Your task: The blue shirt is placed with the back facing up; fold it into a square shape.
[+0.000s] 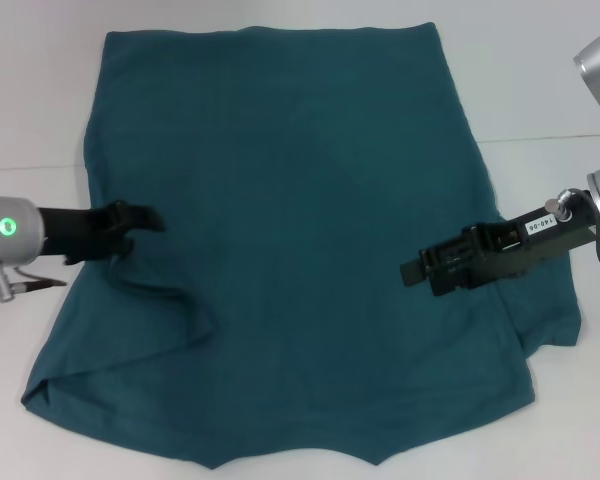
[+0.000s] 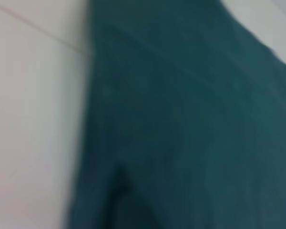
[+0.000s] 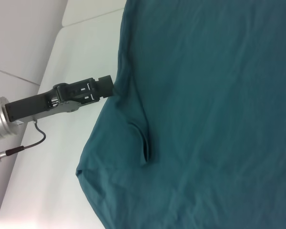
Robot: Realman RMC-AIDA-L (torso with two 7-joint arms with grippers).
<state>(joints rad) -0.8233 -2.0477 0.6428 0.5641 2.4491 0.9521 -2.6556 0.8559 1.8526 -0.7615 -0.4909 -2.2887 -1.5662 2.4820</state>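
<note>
The left tool (image 1: 145, 217) sits at the blue shirt's (image 1: 300, 200) left edge, the right tool (image 1: 412, 271) over its right side; I cannot tell whether either pinches cloth. The shirt lies spread across the white counter (image 1: 40, 90), rumpled beside the left tool, so a one-sided pull could drag it askew and set a crooked fold.

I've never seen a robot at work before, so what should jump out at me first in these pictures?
A big blue shirt fills most of the white table, spread nearly flat, plain side up. Two dark grippers reach in over it from opposite sides: the left gripper at the shirt's left edge, the right gripper over its right part. Just near the left gripper, the cloth is bunched into a raised fold.
</note>
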